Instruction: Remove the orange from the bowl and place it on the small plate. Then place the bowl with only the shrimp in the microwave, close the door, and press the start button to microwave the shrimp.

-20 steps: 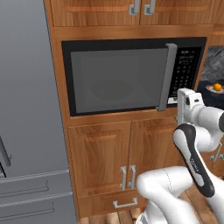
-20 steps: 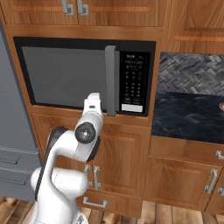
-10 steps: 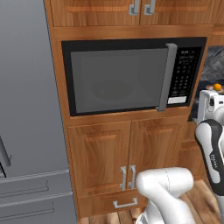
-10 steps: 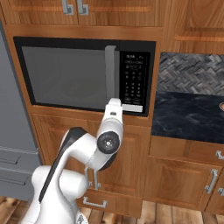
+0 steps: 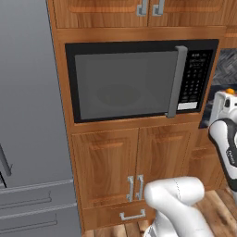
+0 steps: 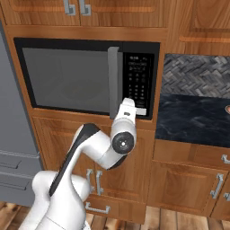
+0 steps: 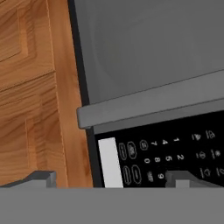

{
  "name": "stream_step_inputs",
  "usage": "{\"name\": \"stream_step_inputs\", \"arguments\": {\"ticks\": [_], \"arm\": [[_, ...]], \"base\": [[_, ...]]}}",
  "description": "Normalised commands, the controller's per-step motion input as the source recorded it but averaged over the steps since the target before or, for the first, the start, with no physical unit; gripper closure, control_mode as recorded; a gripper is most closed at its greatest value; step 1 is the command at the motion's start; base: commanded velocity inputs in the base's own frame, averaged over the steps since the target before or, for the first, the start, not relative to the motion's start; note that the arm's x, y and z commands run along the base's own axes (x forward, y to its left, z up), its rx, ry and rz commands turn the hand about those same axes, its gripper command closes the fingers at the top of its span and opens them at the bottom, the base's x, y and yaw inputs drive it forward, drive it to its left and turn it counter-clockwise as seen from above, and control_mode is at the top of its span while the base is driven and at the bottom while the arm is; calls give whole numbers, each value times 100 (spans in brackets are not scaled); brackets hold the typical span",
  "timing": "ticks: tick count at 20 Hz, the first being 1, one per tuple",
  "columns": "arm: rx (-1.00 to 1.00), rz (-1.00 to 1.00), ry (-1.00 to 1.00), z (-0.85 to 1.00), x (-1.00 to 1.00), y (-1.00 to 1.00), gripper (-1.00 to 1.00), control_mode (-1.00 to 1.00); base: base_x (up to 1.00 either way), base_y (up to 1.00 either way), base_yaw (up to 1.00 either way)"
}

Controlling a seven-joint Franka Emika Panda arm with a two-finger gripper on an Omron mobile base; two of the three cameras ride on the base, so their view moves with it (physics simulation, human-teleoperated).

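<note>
Closed microwave (image 5: 139,81) set in grained wooden cabinets (image 5: 134,159); vertical grey bar handle (image 6: 114,83) beside black keypad (image 6: 138,81). Jaws apart.

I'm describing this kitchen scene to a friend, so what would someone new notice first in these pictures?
The big black microwave set into the wooden cabinets, its door shut and its long grey bar handle beside the keypad. Next, the white arm with its gripper open, held close to the handle's lower end and the keypad. Off to the right, a small orange peeks over the arm.
</note>
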Motion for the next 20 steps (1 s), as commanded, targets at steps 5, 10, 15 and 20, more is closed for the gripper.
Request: {"name": "stream_step_inputs", "arguments": {"ticks": [5, 10, 15, 20], "arm": [[7, 1, 0, -1, 32, -12, -100, -100], [5, 0, 0, -7, 34, 0, -100, -100], [4, 0, 0, -19, 28, 0, -100, -100], [5, 0, 0, -11, 29, 0, -100, -100]], "base": [[0, 0, 0], [0, 0, 0], [0, 0, 0], [0, 0, 0]]}}
